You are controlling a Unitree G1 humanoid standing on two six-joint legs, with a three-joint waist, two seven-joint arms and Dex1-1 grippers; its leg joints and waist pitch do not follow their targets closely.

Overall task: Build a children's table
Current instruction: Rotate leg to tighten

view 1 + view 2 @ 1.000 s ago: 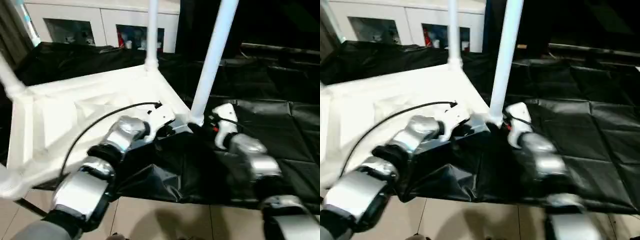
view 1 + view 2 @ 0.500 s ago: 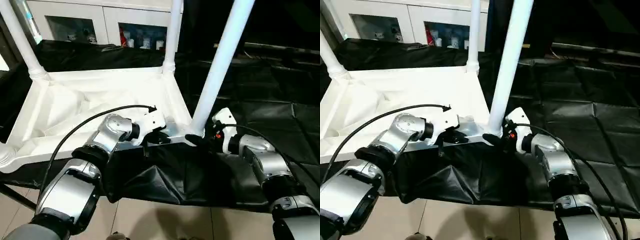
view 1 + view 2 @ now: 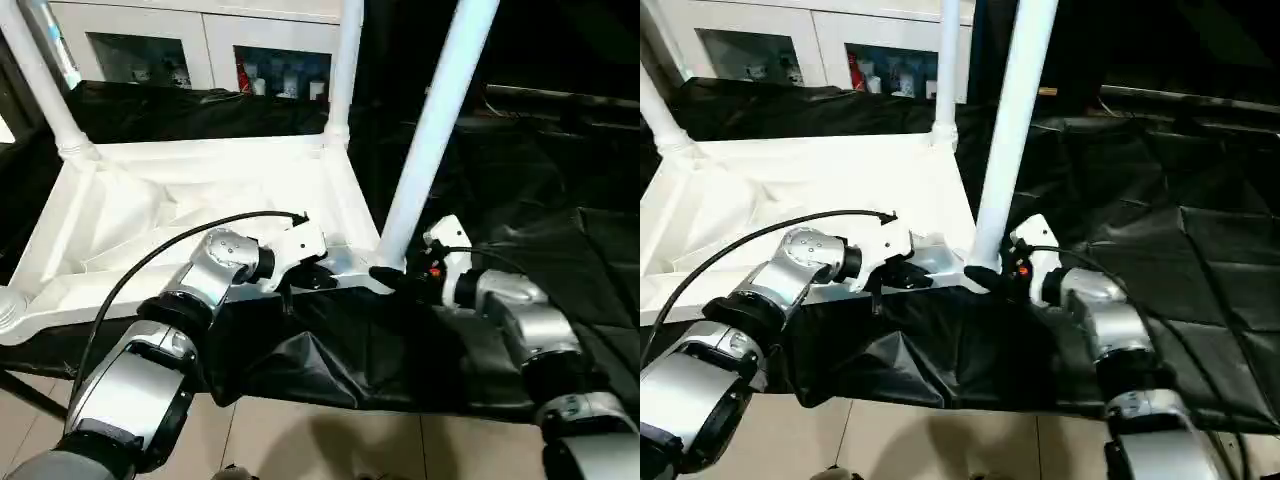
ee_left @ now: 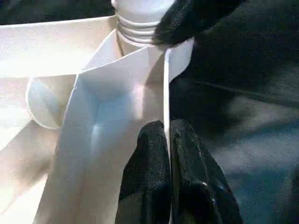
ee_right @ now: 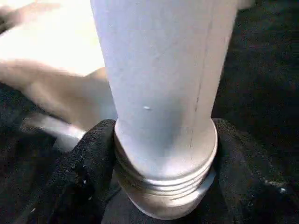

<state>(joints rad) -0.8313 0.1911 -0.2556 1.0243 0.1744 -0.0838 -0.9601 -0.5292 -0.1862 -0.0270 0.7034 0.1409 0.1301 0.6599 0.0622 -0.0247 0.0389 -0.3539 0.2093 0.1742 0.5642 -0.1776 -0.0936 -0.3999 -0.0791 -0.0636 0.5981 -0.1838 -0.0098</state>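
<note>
I saw the white plastic rectangular tabletop lying ribbed underside up on the crinkled black sheet over the worktop. My left end effector pinched its thin rim wall. My right end effector clasped the smooth tapered white tube leg, ringed at its base, standing in the near corner socket.

We count one tabletop, four upright legs standing in its corners, one cabinet behind, and our two grippers.
</note>
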